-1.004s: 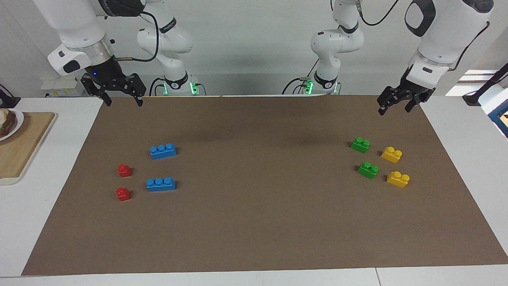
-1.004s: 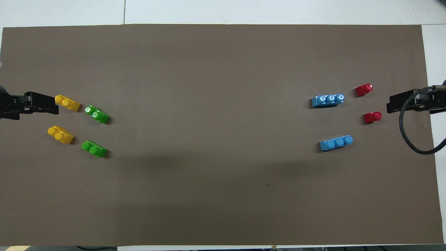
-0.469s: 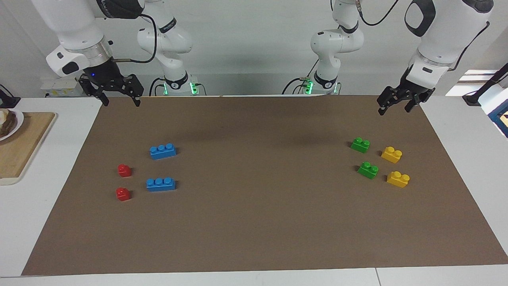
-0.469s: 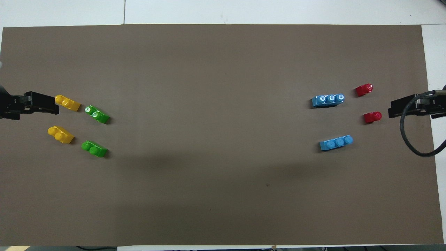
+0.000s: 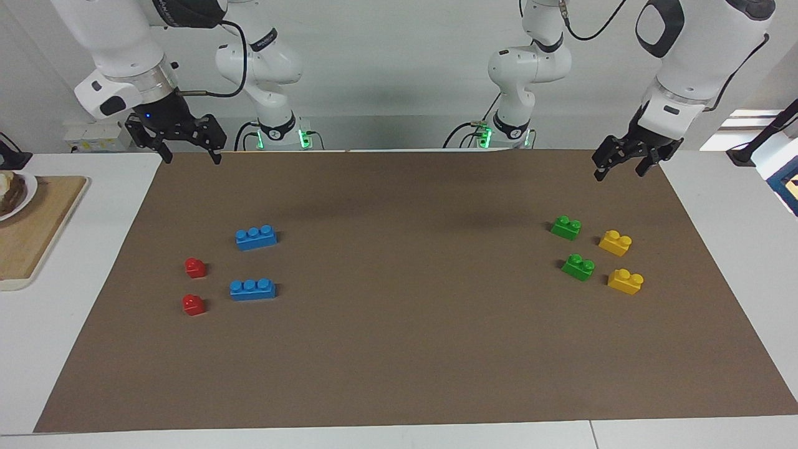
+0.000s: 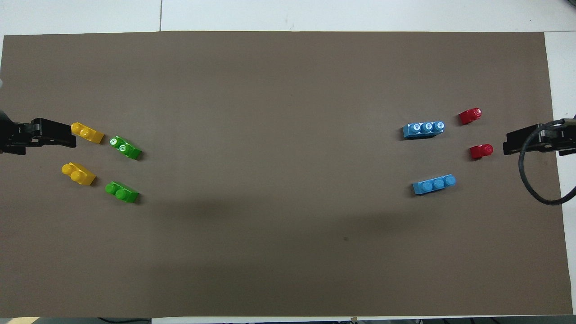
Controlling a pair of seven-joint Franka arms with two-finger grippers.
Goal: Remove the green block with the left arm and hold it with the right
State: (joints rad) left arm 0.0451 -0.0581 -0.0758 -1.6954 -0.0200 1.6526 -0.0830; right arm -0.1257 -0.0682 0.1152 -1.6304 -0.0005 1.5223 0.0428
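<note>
Both arms hang raised; the right claw (image 5: 185, 148) spreads wide, the left claw (image 5: 620, 163) seemingly parted too.

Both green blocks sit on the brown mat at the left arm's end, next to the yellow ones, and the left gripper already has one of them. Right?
Not quite. The left gripper holds nothing: the facing view shows it raised with open fingers, and both green blocks lie untouched on the brown mat beside the yellow blocks.

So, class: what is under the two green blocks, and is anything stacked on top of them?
Each green block sits directly on the brown mat, studs bare, nothing stacked on them. The mat beneath each block is covered, so it cannot be seen.
</note>
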